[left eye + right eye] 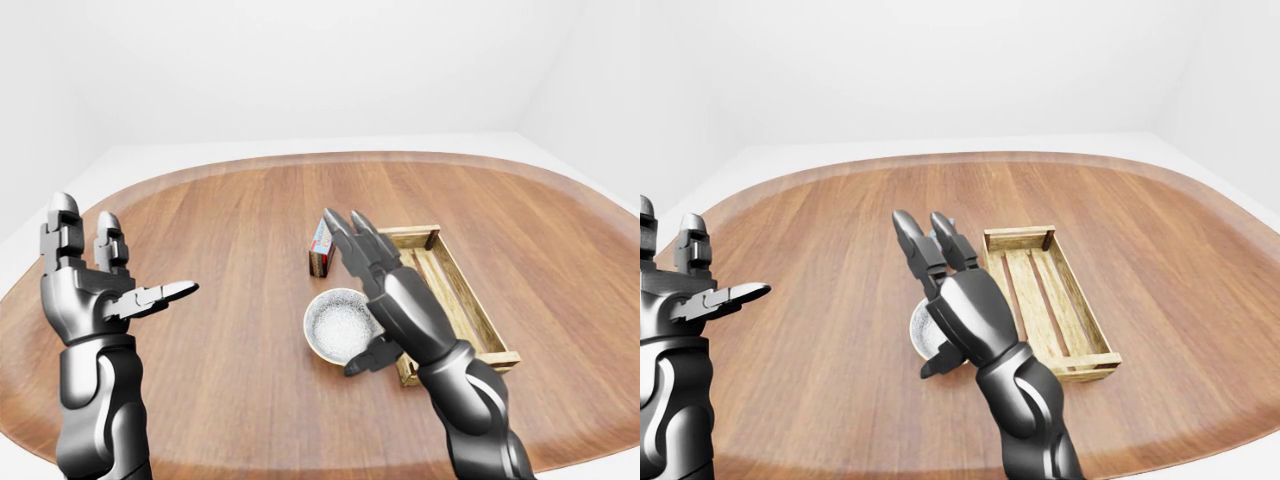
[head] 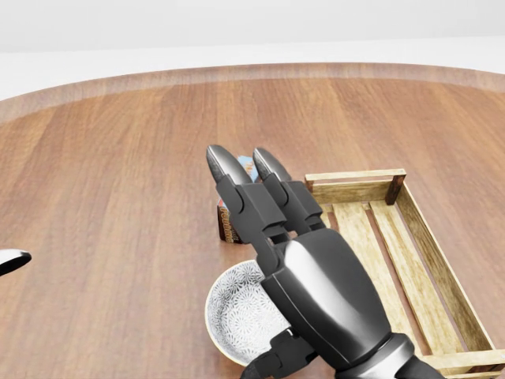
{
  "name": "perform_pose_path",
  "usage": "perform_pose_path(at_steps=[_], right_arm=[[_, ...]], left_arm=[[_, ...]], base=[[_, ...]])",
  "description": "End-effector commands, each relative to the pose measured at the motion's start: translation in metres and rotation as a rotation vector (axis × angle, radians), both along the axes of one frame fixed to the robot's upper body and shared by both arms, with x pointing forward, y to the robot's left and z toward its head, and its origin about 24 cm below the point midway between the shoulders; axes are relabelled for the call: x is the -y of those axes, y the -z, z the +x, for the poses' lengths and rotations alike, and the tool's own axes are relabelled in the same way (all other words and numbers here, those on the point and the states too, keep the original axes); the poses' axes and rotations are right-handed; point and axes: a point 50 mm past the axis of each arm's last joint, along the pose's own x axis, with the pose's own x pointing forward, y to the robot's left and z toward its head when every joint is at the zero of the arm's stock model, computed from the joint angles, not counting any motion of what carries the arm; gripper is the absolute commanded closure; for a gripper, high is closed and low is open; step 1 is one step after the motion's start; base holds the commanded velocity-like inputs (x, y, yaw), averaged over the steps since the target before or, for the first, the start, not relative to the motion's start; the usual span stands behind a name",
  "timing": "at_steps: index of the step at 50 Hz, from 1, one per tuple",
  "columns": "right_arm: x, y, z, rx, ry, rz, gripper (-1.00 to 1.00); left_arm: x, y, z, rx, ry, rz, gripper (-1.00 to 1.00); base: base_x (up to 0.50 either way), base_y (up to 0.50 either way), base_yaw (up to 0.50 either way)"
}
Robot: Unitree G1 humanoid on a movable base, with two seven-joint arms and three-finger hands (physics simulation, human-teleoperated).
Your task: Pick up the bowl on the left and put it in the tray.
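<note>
A white patterned bowl [image 1: 338,325] sits on the wooden table, just left of a slatted wooden tray [image 1: 456,292]. My right hand [image 1: 368,290] hovers over the bowl's right rim with its fingers stretched straight and its thumb curled under near the rim; it is open and holds nothing. In the head view this hand covers the bowl's [image 2: 235,317] right half. At the left of the left-eye view, my left hand [image 1: 110,275] is raised above the table, open and empty, far from the bowl.
A small red, white and blue box [image 1: 321,247] stands upright just beyond the bowl, next to the tray's far-left corner. The oval table [image 1: 220,220] has a rounded edge all round; white floor and walls lie beyond it.
</note>
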Motion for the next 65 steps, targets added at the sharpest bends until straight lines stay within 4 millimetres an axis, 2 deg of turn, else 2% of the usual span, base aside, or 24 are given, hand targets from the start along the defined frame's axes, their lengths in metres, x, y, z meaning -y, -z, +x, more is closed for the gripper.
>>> perform_pose_path(at_steps=[1,13,26,36,40,51,65], right_arm=[[-0.007,0.028,0.007,-0.151,0.081,-0.245,-1.0],[-0.008,0.038,0.007,-0.209,0.114,-0.293,-1.0],[-0.007,0.059,0.008,-0.287,0.128,-0.324,-1.0],[-0.005,0.064,0.007,-0.301,0.15,-0.358,-1.0],[-0.003,0.071,0.009,-0.319,0.174,-0.413,-1.0],[-0.001,0.086,0.011,-0.375,0.173,-0.402,-1.0],[0.005,0.094,0.019,-0.401,0.193,-0.378,-1.0]], left_arm=[[0.0,-0.001,0.0,0.005,-0.001,-0.001,-1.0],[0.0,0.0,0.0,-0.002,0.001,-0.001,-1.0],[0.001,0.002,0.001,-0.009,0.001,0.001,-1.0],[0.002,0.002,0.002,-0.011,0.007,0.002,-1.0],[0.003,0.003,0.002,-0.014,0.008,0.003,-1.0],[0.003,0.003,0.002,-0.014,0.007,0.003,-1.0],[0.002,0.002,0.0,-0.008,0.003,0.001,-1.0]], base=[[0.0,0.0,0.0],[0.0,0.0,0.0],[0.0,0.0,0.0],[0.0,0.0,0.0],[0.0,0.0,0.0],[0.0,0.0,0.0],[0.0,0.0,0.0]])
